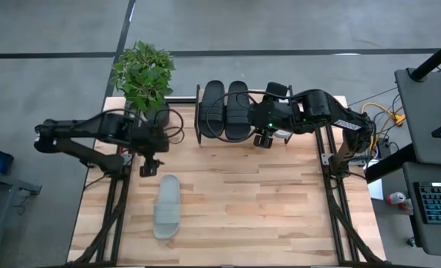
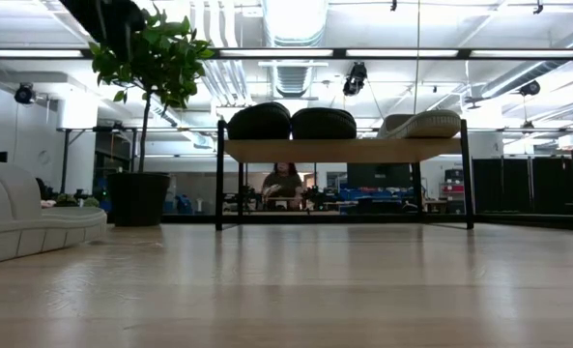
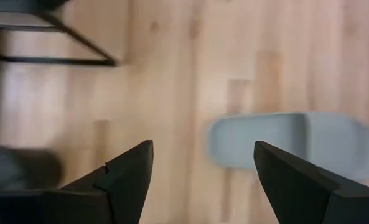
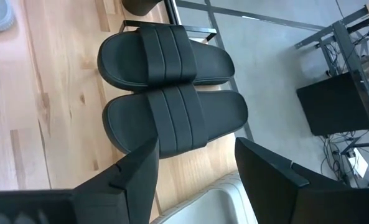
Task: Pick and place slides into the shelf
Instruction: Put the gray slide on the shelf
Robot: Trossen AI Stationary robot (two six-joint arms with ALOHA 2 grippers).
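I saw two black strapped slides (image 1: pixel 225 110) lying side by side on the low wooden-topped, black-framed shelf (image 2: pixel 342 150), a pale grey slide (image 2: pixel 421 124) beside them. Another pale grey slide (image 1: pixel 166 207) lay on the wooden table (image 1: pixel 265 208). My left gripper (image 1: pixel 148 170) hovered open near it. My right gripper (image 1: pixel 262 140) hung empty, fingers apart, over the shelf.

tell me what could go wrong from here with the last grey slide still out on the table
The left hand is open above the table, just short of the grey slide, so a descent from here could miss it. The shelf already carries two black slides and a pale one; the right hand hangs beside them and could crowd the last free spot.
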